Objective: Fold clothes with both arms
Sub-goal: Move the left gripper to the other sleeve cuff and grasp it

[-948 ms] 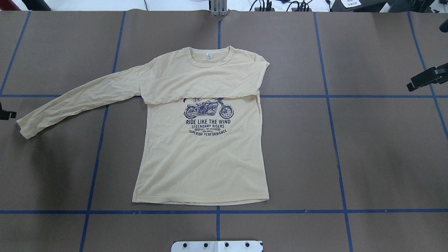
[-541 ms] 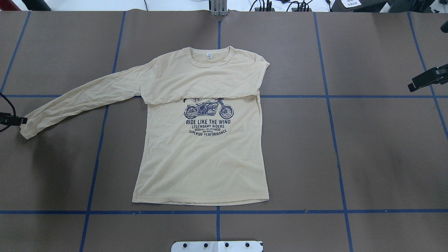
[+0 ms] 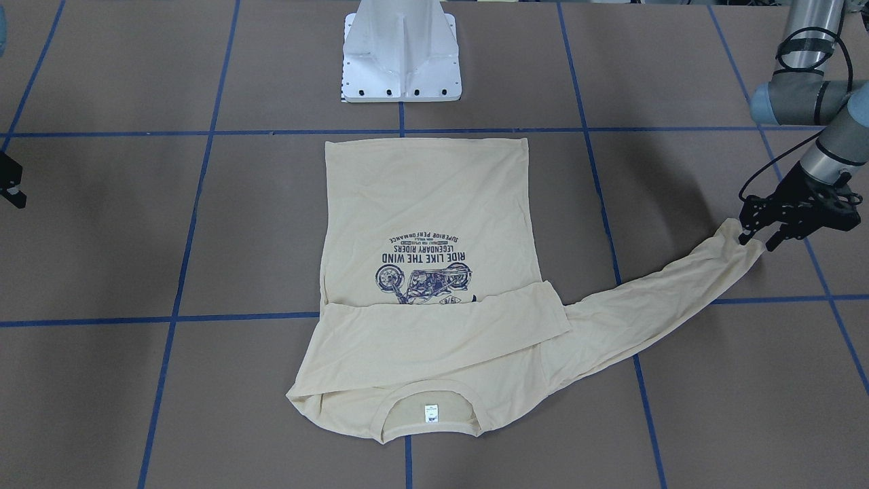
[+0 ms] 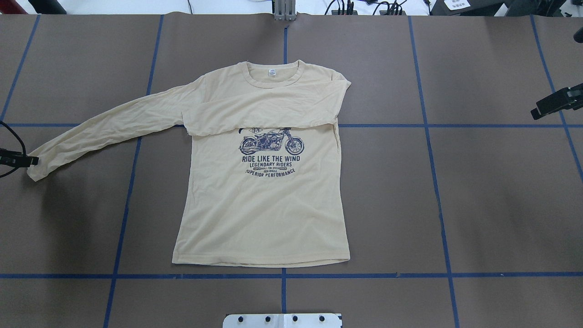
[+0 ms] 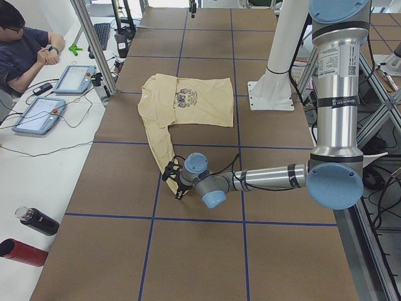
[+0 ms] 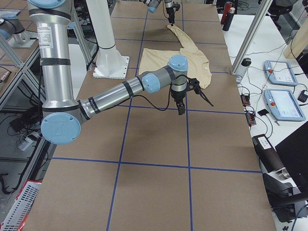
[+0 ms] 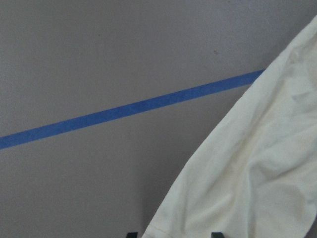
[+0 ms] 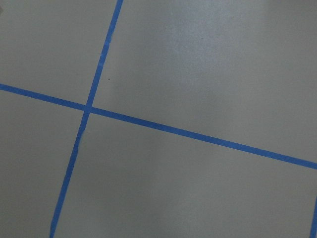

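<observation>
Got the left gripper (image 3: 757, 241) down low at the table (image 4: 478, 205), spread open with a fingertip (image 7: 131, 234) on either side of the cuff (image 3: 736, 234). Not pinched on anything yet, going by the left wrist view, just straddling the cuff's edge. Sits right at the far end of the long sleeve (image 4: 104, 127), stretched out diagonally from the shoulder toward the overhead view's left edge.

Following that sleeve back in: pale cream-yellow long-sleeved T-shirt (image 4: 262, 214), flat and print side up around the middle of the table, hem toward the white pedestal base (image 3: 400, 54), neck label (image 4: 272, 72) at the far end. Other sleeve (image 4: 264, 114) folded straight across the chest, covering the very top of the navy motorcycle print (image 4: 271, 152).

Over to the right gripper (image 4: 546, 105): way off at the opposite side, above bare brown table and blue tape lines (image 4: 437, 182), well apart from the shirt. It's wide open. Nothing but table and tape in its wrist view.

Also spotting a person (image 5: 22, 44) seated at the white side bench in the left exterior view.
</observation>
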